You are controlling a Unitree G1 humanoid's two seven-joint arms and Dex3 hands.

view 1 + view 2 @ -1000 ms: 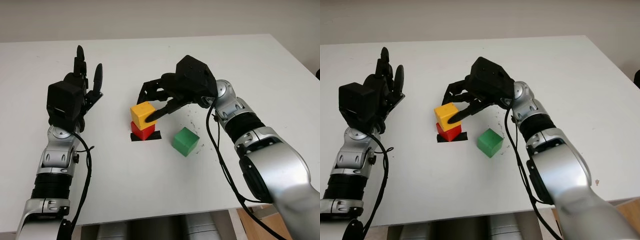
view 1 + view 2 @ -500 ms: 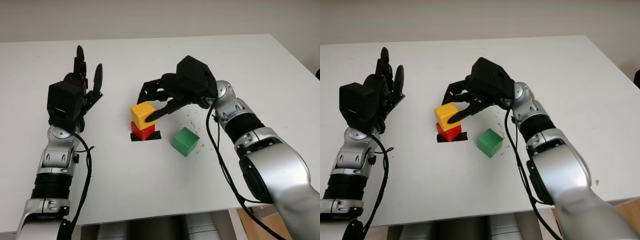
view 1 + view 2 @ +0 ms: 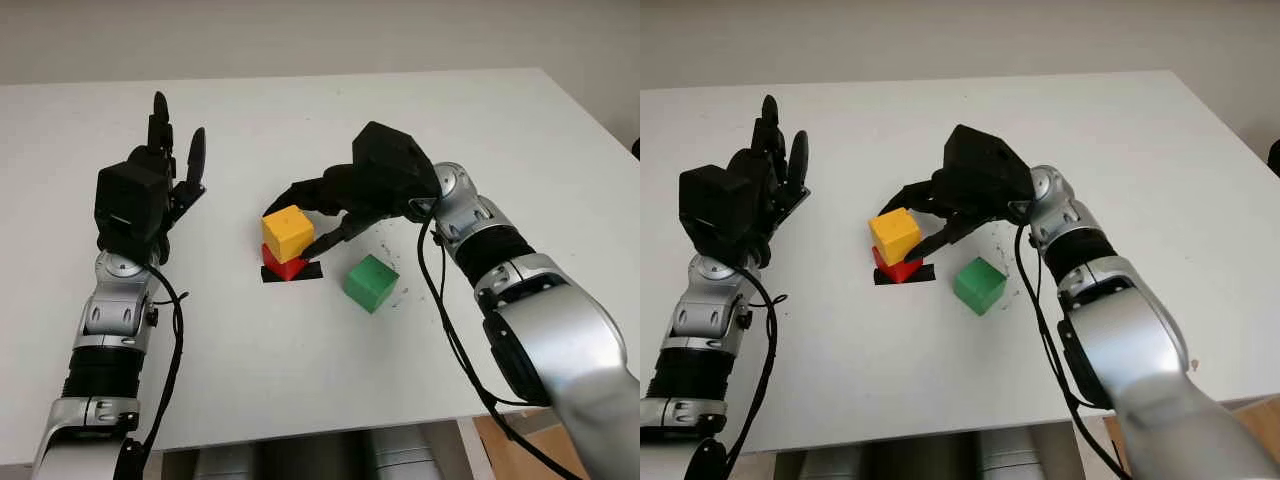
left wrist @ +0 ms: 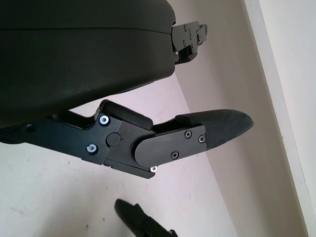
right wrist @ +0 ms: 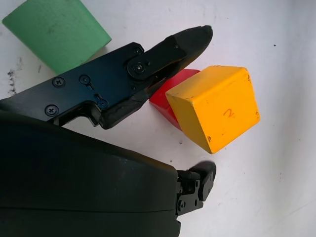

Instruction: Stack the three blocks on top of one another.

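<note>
On the white table (image 3: 300, 400), the right hand (image 3: 330, 215) is open around the yellow block (image 3: 287, 232) sitting on the red block (image 3: 283, 266); half a second ago its finger touched it. Next, I judge, comes the green block (image 3: 371, 283) nearby. Left hand (image 3: 160, 185) open, parked

Your two head views look down on the same white table (image 3: 300, 380) from slightly offset spots; your wrist views sit close beside each hand.

The yellow block (image 3: 287, 231) covers most of the red block (image 3: 284, 266); the black patch (image 3: 310, 272) beneath is perhaps tape.
</note>
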